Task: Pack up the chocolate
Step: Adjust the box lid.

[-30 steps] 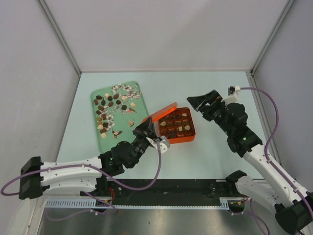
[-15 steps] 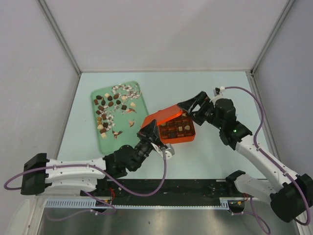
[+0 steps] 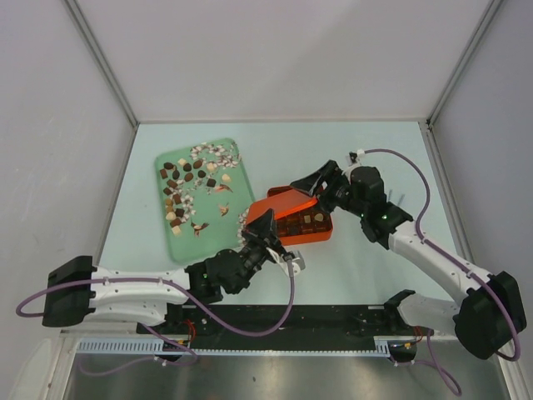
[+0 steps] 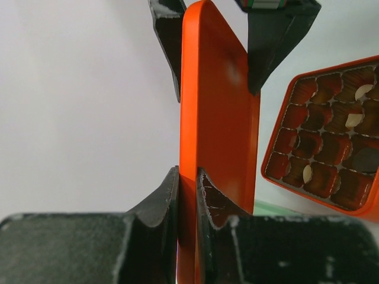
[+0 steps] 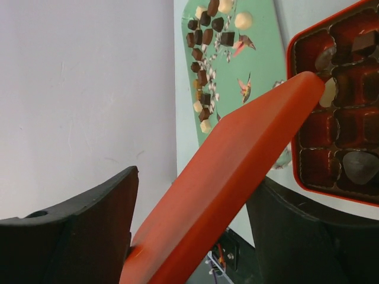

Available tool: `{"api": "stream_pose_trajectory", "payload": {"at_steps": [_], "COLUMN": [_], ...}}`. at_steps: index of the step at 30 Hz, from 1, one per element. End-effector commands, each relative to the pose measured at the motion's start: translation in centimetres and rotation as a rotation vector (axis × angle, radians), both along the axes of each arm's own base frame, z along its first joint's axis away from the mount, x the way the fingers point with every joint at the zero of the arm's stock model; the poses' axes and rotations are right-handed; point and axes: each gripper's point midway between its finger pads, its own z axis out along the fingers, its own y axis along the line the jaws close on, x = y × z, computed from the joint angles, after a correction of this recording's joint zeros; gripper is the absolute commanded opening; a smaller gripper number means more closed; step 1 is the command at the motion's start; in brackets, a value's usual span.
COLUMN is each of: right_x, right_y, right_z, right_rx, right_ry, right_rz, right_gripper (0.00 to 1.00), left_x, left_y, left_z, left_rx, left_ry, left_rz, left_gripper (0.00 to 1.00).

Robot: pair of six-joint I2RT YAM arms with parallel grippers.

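Note:
Loose chocolate (image 3: 185, 177) pieces, dark and cream, lie on the green tray (image 3: 218, 148); more chocolate fills cells of the orange box (image 3: 305, 222). My left gripper (image 3: 265, 220) is shut on the near edge of the box's orange lid (image 3: 288, 201), which stands tilted on edge over the box's left side. In the left wrist view the lid (image 4: 216, 112) is pinched at my left gripper (image 4: 188, 173). My right gripper (image 3: 316, 185) straddles the lid's far end. In the right wrist view the lid (image 5: 237, 171) runs slantwise through my right gripper (image 5: 196, 177), jaws still wide.
Printed white blossoms decorate the tray's far end. The box (image 5: 343, 106) sits just right of the tray (image 5: 260, 47). White enclosure walls ring the pale green table (image 3: 366, 150). A black rail (image 3: 275, 315) runs along the near edge between the arm bases.
My right arm swung left from beside the box until its fingers came round the lid's far end, and its jaws narrowed. My left gripper sank slightly and tilted the lid further over the box.

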Motion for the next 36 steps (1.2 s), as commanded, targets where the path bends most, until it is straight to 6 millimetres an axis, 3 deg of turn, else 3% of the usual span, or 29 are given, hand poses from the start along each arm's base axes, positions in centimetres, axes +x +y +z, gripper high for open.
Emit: {"api": "stream_pose_trajectory", "payload": {"at_steps": [1,6,13,22,29,36], "right_x": [0.2,0.5,1.3,1.7,2.4,2.5], "right_y": [1.3,0.6,-0.9,-2.2,-3.0,-4.0], "right_z": [2.5,2.9,4.1,4.9,4.4,3.8], "right_rx": [0.063,0.066,0.09,0.1,0.086,0.105], "right_ry": [-0.044,-0.051,-0.075,-0.095,-0.097,-0.099], "right_rz": [0.031,0.015,-0.019,-0.046,-0.055,-0.071], "right_gripper": [0.71,0.55,0.3,0.18,0.11,0.08], "left_x": [-0.3,-0.6,-1.5,-3.1,-4.5,-5.2], "left_y": [-0.3,-0.5,-1.4,-3.3,-4.9,-4.8], "left_z": [1.6,0.7,-0.7,-2.8,-3.9,-1.5], "left_rx": [-0.073,-0.061,-0.041,-0.007,-0.017,-0.214], "left_ry": [-0.014,0.016,0.063,0.125,0.187,0.352], "left_rz": [-0.01,-0.022,-0.061,-0.129,-0.174,-0.164], "left_gripper": [0.03,0.16,0.48,0.78,0.84,0.87]}}
